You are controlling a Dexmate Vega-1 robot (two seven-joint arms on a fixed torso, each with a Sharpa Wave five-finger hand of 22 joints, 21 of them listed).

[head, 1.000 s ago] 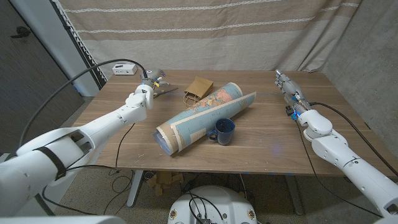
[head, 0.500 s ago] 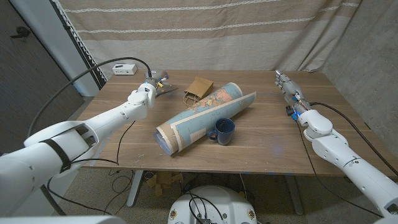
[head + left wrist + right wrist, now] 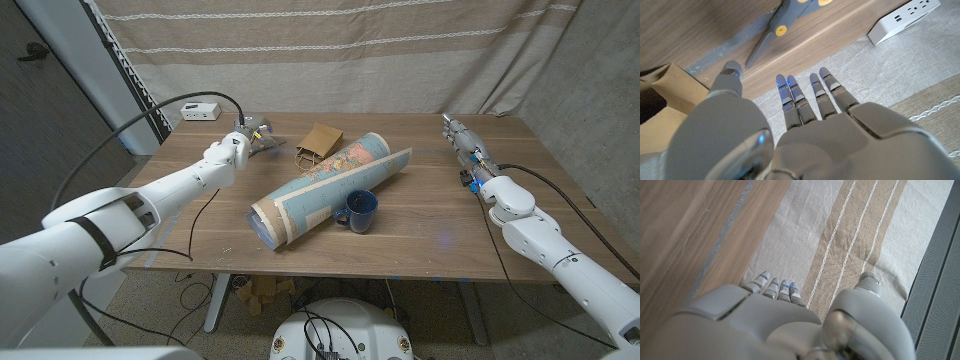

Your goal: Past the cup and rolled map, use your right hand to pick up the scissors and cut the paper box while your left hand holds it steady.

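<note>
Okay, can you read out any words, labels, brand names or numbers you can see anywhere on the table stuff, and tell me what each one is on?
None can be read.
Rolled map: printed map colours show, any lettering too small to read.
Blue cup: no visible text.
Brown paper box: plain.
Scissors: no marking visible.
White power strip: sockets only, no label legible.

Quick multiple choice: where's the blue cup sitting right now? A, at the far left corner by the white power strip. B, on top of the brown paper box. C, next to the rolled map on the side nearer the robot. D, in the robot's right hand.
C: the head view shows the blue cup standing on the table against the near side of the rolled map, apart from the paper box and the right hand.
</note>
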